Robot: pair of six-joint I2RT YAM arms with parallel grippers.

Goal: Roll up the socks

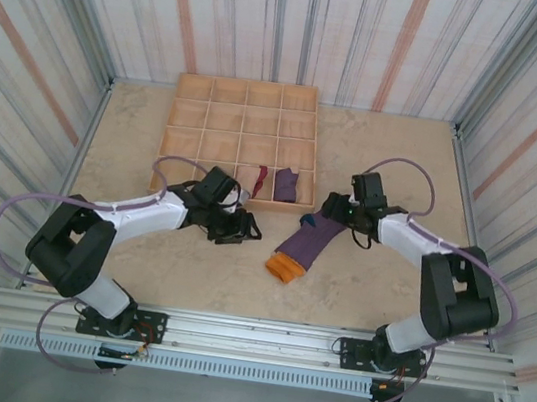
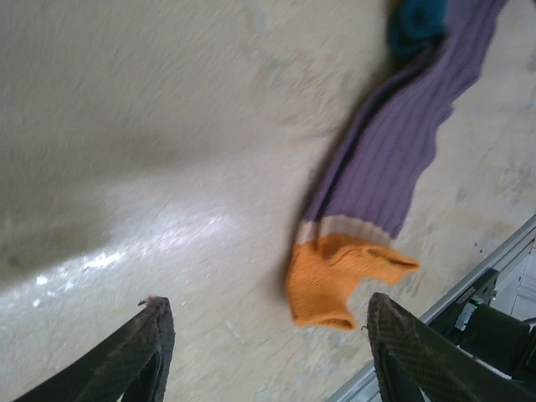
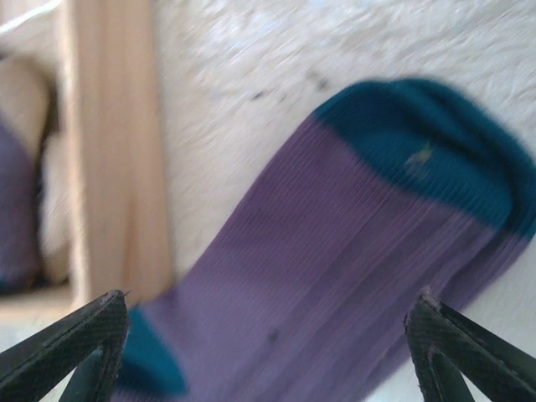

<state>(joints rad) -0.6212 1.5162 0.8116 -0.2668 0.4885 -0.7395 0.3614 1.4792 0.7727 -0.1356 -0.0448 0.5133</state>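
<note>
A purple sock (image 1: 304, 244) with an orange cuff and teal toe lies flat on the table in front of the tray. My left gripper (image 1: 237, 229) is to the left of the cuff, low over the table. In the left wrist view the gripper (image 2: 268, 331) is open with bare table between its fingers, and the orange cuff (image 2: 347, 276) lies just ahead. My right gripper (image 1: 330, 213) hovers at the toe end. In the right wrist view it (image 3: 268, 331) is open and straddles the purple sock (image 3: 335, 276), with the teal toe (image 3: 419, 159) ahead.
A wooden tray (image 1: 246, 117) with many compartments stands at the back centre. Its front compartments hold a dark red sock (image 1: 260, 180) and a purple sock (image 1: 286, 184). The tray wall (image 3: 117, 151) is close to the right gripper. Striped walls enclose the table.
</note>
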